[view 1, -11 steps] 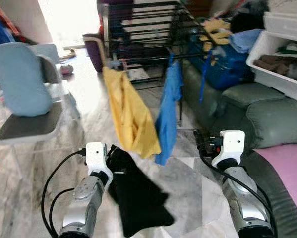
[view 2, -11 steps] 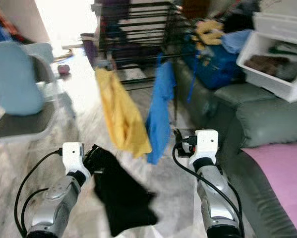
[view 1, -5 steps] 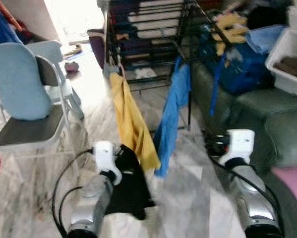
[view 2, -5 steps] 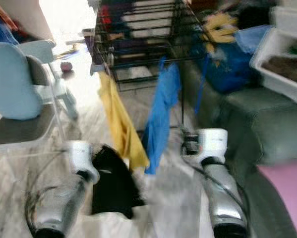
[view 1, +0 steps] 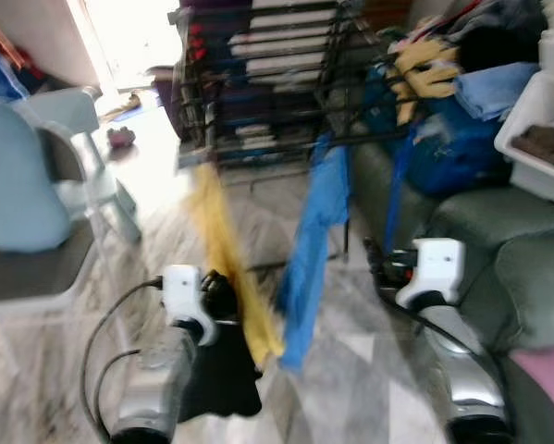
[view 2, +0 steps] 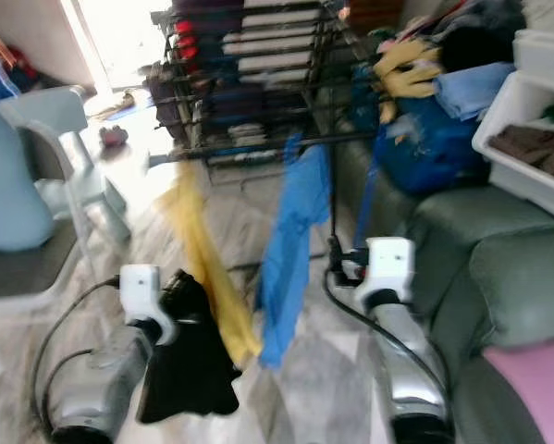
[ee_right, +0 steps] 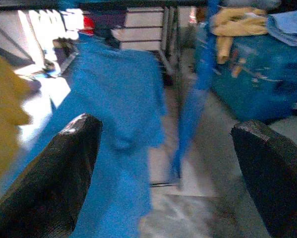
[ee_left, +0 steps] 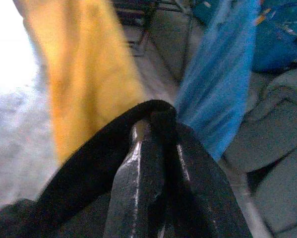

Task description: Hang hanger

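Note:
A black garment (view 1: 223, 370) hangs from my left gripper (view 1: 216, 282), low in front of me. In the left wrist view the fingers (ee_left: 138, 163) are shut together with the black cloth (ee_left: 79, 173) draped over them. Right beside that gripper hangs a yellow garment (view 1: 226, 250), and a blue garment (view 1: 313, 240) hangs just right of it, both from the black wire drying rack (view 1: 258, 102) ahead. My right gripper (ee_right: 165, 134) is open with nothing in it, held up at the right of the blue garment (ee_right: 113, 124).
A green sofa (view 1: 480, 222) runs along the right, piled with clothes (view 1: 443, 83) and a white bin (view 1: 545, 139). A folding chair with a pale blue back (view 1: 27, 185) stands at the left. Marble floor (view 1: 350, 370) lies between them.
The camera has moved and the rack now looks nearer. The black garment now hangs close against the yellow one, still in my left gripper. My right gripper stays open.

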`<state>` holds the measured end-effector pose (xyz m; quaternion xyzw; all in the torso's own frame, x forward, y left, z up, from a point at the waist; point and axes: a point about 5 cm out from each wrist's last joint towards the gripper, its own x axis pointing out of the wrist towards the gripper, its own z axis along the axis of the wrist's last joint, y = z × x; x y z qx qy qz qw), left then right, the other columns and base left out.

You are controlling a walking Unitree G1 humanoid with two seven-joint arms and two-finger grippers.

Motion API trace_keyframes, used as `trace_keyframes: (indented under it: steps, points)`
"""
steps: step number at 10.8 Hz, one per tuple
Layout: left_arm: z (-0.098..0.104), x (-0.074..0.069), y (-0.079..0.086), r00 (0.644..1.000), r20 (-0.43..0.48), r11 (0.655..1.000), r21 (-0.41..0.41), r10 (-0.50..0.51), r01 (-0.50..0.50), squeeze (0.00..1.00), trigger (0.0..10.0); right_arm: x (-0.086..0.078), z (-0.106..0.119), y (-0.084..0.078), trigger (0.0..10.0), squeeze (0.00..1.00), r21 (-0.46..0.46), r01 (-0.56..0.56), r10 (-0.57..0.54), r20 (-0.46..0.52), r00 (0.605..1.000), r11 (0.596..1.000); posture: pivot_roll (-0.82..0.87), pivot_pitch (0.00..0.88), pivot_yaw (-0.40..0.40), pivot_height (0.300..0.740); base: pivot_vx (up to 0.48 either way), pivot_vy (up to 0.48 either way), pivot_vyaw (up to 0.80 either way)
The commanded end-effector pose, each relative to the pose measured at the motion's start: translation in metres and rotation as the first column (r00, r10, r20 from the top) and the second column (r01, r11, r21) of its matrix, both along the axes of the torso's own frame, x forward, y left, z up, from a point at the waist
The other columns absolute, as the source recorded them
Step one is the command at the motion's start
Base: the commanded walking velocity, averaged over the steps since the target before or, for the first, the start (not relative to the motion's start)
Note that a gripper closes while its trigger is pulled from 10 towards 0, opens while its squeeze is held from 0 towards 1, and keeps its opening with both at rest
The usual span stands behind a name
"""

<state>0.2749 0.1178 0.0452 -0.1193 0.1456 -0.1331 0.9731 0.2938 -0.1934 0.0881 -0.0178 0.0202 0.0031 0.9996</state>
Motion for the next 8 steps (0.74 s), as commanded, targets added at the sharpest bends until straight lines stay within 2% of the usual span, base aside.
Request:
trace_keyframes:
  steps: [1, 2, 6, 8]
  points:
    - [0.0071, 0.0046, 0.0077, 0.999, 0.036, 1.000, 0.021, 0.010, -0.011, 0.00, 10.0, 0.0037, 0.0029, 0.0077, 10.0, 0.00, 0.010, -0.009, 0.009, 0.010, 1.000, 1.000, -0.15, 0.000, 0.048, 0.740, 0.435, 0.000, 0.00]
    - [0.0071, 0.0050, 0.0079, 0.999, 0.033, 1.000, 0.021, 0.013, -0.014, 0.00, 10.0, 0.0041, 0.0019, 0.0089, 10.0, 0.00, 0.040, -0.011, 0.011, 0.006, 1.000, 0.999, -0.15, 0.000, 0.051, 0.740, 0.386, 0.285, 0.00]
    - [0.0067, 0.0054, 0.0106, 1.000, 0.024, 0.999, 0.042, 0.018, -0.019, 0.00, 10.0, 0.0054, 0.0015, 0.0086, 10.0, 0.00, 0.011, 0.012, -0.012, 0.014, 1.000, 1.000, -0.14, 0.000, 0.058, 0.740, 0.297, 0.344, 0.00]
    - [0.0047, 0.0034, 0.0115, 1.000, 0.017, 0.999, 0.042, 0.026, -0.027, 0.00, 10.0, 0.0083, 0.0011, 0.0028, 10.0, 0.00, -0.028, 0.070, -0.069, 0.008, 0.998, 0.997, -0.14, 0.000, 0.057, 0.740, 0.000, 0.000, 0.00]
